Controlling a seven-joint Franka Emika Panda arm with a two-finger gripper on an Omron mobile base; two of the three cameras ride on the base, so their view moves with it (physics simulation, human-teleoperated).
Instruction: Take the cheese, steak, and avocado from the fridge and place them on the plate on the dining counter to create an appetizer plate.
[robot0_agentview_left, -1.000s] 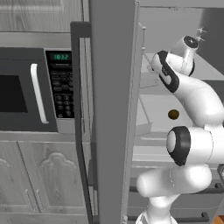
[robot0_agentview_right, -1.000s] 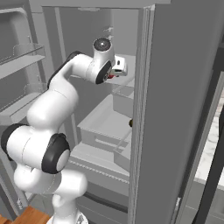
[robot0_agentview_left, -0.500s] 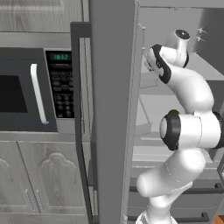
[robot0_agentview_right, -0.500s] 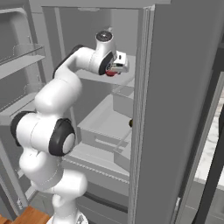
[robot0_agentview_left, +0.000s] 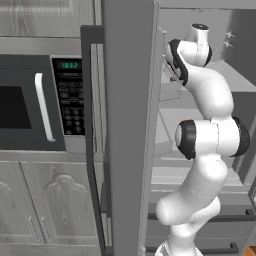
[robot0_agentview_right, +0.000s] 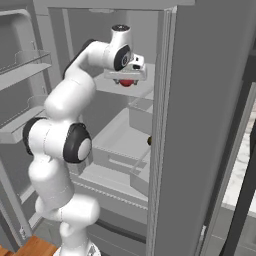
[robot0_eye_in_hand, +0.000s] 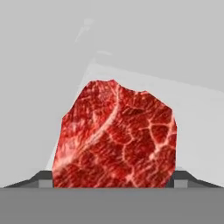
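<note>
At the far left of the left base view, the black-panelled microwave (robot0_agentview_left: 40, 100) sat closed above pale cabinet doors (robot0_agentview_left: 45, 205). Just to its right, the fridge (robot0_agentview_left: 127, 125) showed the edge of its open door with a dark vertical handle. Beyond that edge, the white arm (robot0_agentview_left: 210, 135) rose from the floor and bent up into the top of the open compartment.

From the right base view, the inside of the left door carried pale grey door shelves (robot0_agentview_right: 25, 65), tilted away from the camera. The arm stood in the middle, its hand reaching level onto the upper shelf (robot0_agentview_right: 142, 90). There the gripper (robot0_agentview_right: 127, 80) held the steak (robot0_agentview_right: 128, 83), a small red chunk, above that shelf. Lower and a little to the right, the avocado (robot0_agentview_right: 149, 141) showed as a small dark ball, partly hidden behind the fridge's right frame, beside the pale drawers. At the far right edge, a strip of the dining counter (robot0_agentview_right: 248, 150) lay well apart from the fridge.

Through the hand view, the steak (robot0_eye_in_hand: 116, 135) was held in front of the pale shelf, marbled red and white. The fingertips (robot0_eye_in_hand: 44, 180) stood wide, one on each side of the chunk and pressed against its flanks.
</note>
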